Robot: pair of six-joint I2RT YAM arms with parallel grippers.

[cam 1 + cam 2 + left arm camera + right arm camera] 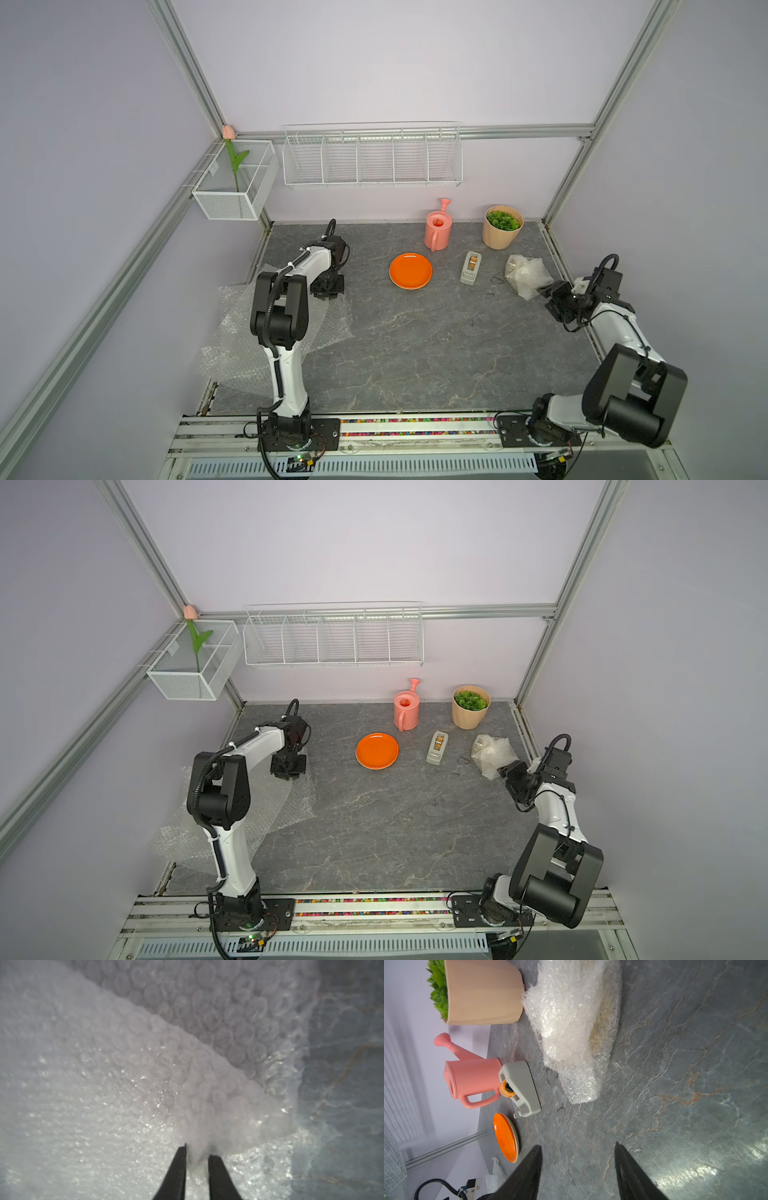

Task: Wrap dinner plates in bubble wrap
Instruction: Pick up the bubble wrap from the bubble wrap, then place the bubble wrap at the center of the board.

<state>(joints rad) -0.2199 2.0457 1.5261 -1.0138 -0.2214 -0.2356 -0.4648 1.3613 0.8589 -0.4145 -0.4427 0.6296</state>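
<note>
An orange dinner plate [410, 271] [377, 751] [506, 1139] lies at the middle back of the table, with a pale rim showing under it. Loose bubble wrap [232, 332] [286, 808] [104, 1084] sheets lie overlapped at the left edge, partly hidden by my left arm. My left gripper [328, 291] [288, 771] [197, 1151] points down at their far corner, shut on a raised fold of the wrap. At the right lies a bubble-wrapped bundle [525, 274] [492, 754] [571, 1032] with something yellowish inside. My right gripper [546, 291] [503, 769] [578, 1147] stands open just in front of it, holding nothing.
A grey tape dispenser [471, 268] [521, 1086] lies between the plate and the bundle. A pink watering can [437, 230] and a potted plant [501, 226] stand at the back. A wire rack [372, 158] and a mesh basket [235, 183] hang on the walls.
</note>
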